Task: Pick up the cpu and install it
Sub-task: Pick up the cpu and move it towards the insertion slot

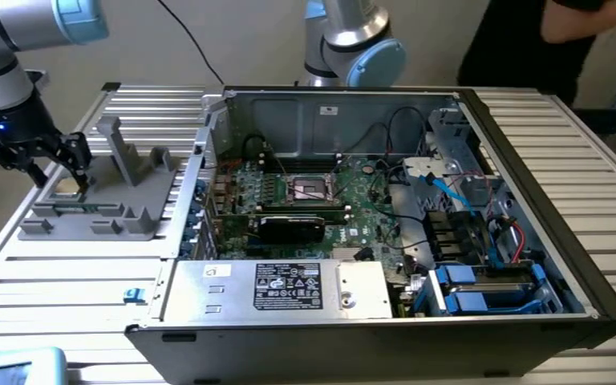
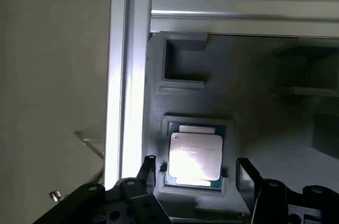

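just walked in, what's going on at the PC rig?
The arm's gripper hangs open over the grey holder on the exterior view's left, beside the open PC case. Its fingers stand on either side of the cpu, which lies in the holder's recess, not yet lifted. The motherboard socket is inside the case.

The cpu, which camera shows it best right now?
The wrist view: the cpu lies flat in a recess of the grey holder, its silver top plain to see, between the fingers of the open claw. The exterior view gives just a small pale patch under the claw, at that view's left.
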Controlling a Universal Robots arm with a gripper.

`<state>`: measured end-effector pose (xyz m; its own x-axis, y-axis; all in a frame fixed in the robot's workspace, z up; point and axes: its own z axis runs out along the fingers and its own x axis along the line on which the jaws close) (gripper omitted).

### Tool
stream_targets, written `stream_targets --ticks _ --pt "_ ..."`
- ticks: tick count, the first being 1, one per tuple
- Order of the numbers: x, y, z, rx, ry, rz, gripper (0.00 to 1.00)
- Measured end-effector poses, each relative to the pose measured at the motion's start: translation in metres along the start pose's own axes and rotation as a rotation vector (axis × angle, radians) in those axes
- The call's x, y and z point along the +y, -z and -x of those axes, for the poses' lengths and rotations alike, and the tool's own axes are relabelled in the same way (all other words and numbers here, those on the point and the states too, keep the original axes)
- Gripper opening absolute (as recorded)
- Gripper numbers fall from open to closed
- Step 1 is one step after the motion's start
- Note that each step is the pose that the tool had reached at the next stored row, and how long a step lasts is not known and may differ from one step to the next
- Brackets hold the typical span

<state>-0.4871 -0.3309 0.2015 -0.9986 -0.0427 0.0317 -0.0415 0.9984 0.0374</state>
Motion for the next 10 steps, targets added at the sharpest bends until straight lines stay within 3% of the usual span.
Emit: stream_targets --ticks 3,5,6,10 --pt "-0.0001 -0.0014 0.0007 0.0052 0.0 0.0006 0.72" --pt "-0.0002 -0.0021 0.0015 0.0056 0.0 0.0008 0.74" --pt "-0.0002 -0.0022 0.0021 0.0057 0.0 0.0008 0.8" --pt "-0.0004 -0.0056 0.0056 0.0058 0.0 0.0009 0.8"
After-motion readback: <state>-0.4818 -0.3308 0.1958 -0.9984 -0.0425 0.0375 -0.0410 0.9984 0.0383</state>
